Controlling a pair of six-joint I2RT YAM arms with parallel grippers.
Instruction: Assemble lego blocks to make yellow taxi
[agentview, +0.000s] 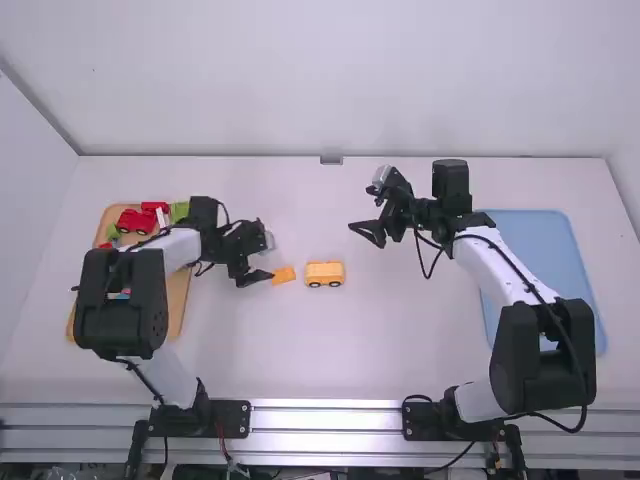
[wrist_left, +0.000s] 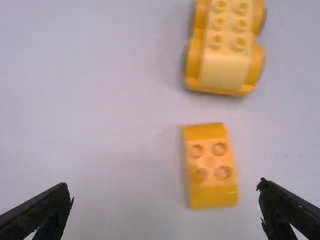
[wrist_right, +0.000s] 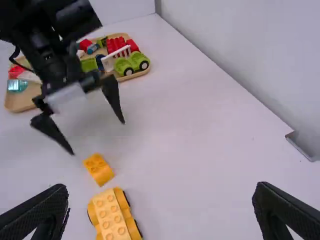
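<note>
My left gripper (agentview: 256, 277) is low over the table, just left of the small orange-yellow block (agentview: 284, 275). In the left wrist view its fingers stand wide apart, and the left gripper (wrist_left: 166, 212) is open, with the small block (wrist_left: 210, 167) lying nearer one finger, untouched. The yellow car base (agentview: 324, 274) rests on its wheels beside the small block, apart from it; its studded top (wrist_left: 227, 45) faces up. My right gripper (agentview: 368, 230) is above the table, up and right of the car base. Between the right gripper (wrist_right: 161, 210) fingers there is nothing; they are open.
At the left, partly under the left arm, a wooden tray (agentview: 180, 300) holds red, green and other coloured pieces. A blue tray (agentview: 540, 240) lies at the right, partly behind the right arm. The wall (agentview: 400, 100) rises at the table's far edge.
</note>
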